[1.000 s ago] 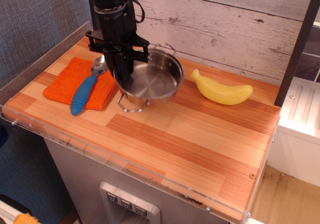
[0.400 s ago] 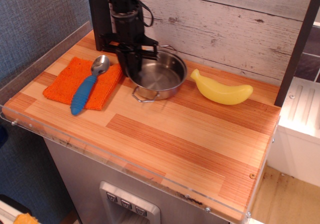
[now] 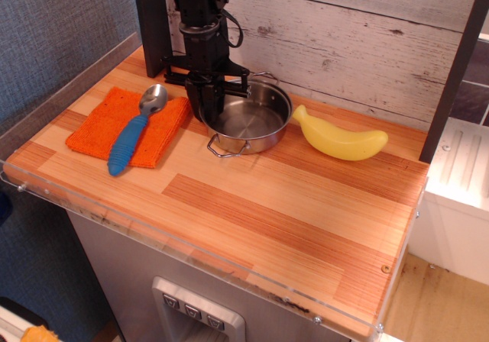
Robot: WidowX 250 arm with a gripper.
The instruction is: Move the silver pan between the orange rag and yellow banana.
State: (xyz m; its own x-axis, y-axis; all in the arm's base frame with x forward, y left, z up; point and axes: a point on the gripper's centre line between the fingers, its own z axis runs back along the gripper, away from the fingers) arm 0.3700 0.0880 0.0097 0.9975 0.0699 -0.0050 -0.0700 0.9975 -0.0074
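arm pose: my arm (image 3: pixel 200 14) comes down near vertical from the 12 o'clock edge of the view, black, cables at the wrist, standing at the back of the counter.
gripper: my gripper (image 3: pixel 208 107) points straight down at the 9 o'clock rim of the silver pan (image 3: pixel 249 118). Fingers look closed on that rim, one inside the bowl and one outside; the contact itself is dark, so I read it as clamped on the pan rim.
pan position: sits between the orange rag (image 3: pixel 128 125) at its 9 o'clock and the yellow banana (image 3: pixel 341 138) at its 3 o'clock. Close to both; touching or not, can't tell. Base looks down on the counter (image 3: pixel 267 204).
pan build: round, shallow, shiny steel, wire loop handles at 6 and 12 o'clock.
rag: bright orange, ribbed knit, folded square, lying flat.
banana: smooth yellow plastic, curved, plump, stubby tip toward the pan.
spoon: blue ribbed handle, silver bowl, the spoon (image 3: pixel 135 128) lies diagonally on the rag.
counter: striped wood planks, clear acrylic lip on the front edge.
wall: whitewashed boards (image 3: pixel 344 44) at 12 o'clock.
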